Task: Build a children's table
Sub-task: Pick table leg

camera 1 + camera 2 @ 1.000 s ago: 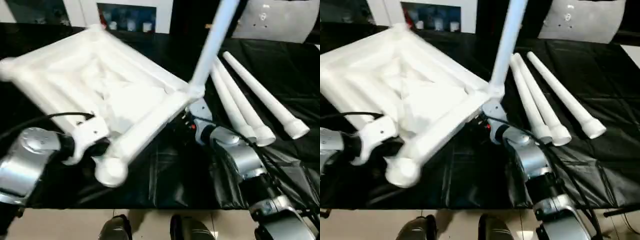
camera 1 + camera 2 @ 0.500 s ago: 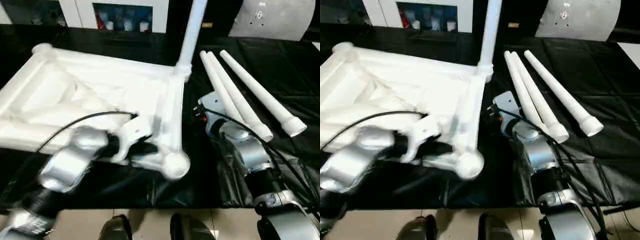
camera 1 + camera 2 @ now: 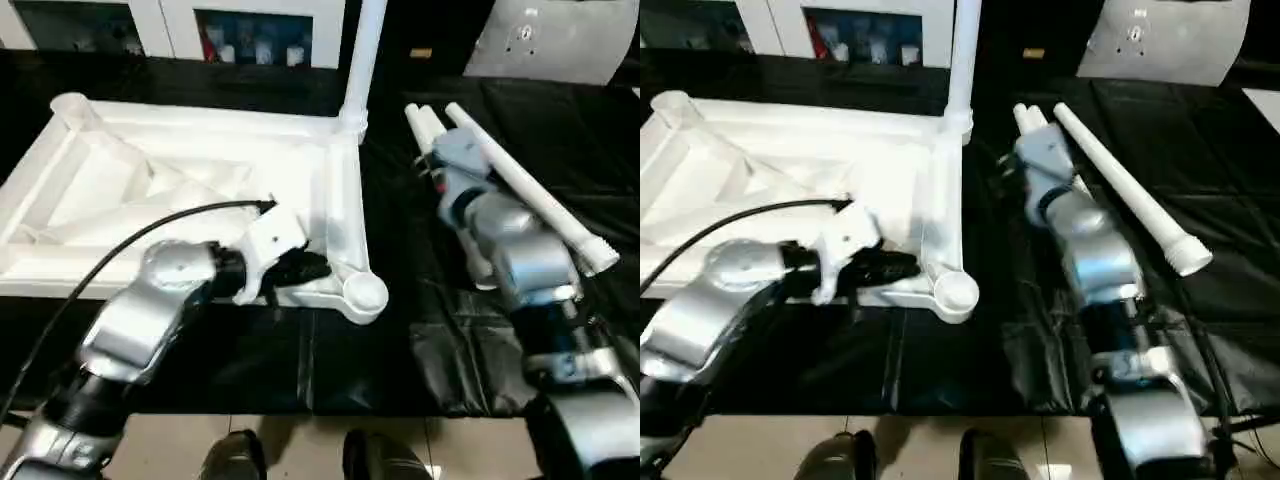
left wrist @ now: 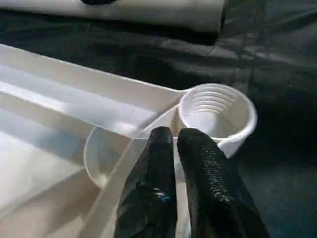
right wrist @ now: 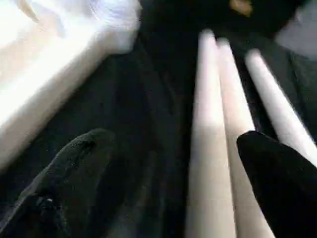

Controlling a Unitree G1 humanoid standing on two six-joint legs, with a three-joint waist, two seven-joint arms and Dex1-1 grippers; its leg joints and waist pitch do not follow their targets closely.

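The children's table top point(image 3: 150, 190) lies upside down and flat on the black worktable, ribs facing up. One white leg point(image 3: 362, 50) stands upright in its far right corner socket. My left gripper point(image 4: 173, 134) sits at the near right corner beside the empty round socket point(image 4: 215, 109), its fingers almost together around a thin rib of the top. Three loose legs point(image 5: 208, 124) lie side by side to the right. My right gripper point(image 5: 171, 139) hovers over them, wide open and holding nothing. In the head views its wrist housing point(image 3: 462, 152) hides the fingers.
The black cloth of the worktable point(image 3: 330, 360) is bare in front of the top and wrinkled under my right arm. A pale panel point(image 3: 550, 40) stands at the back right. Floor and my feet point(image 3: 235, 460) show past the near edge.
The table top, tilted up in my left gripper a second ago, has swung round and now lies flat. My right arm has moved from the top's corner out over the loose legs.
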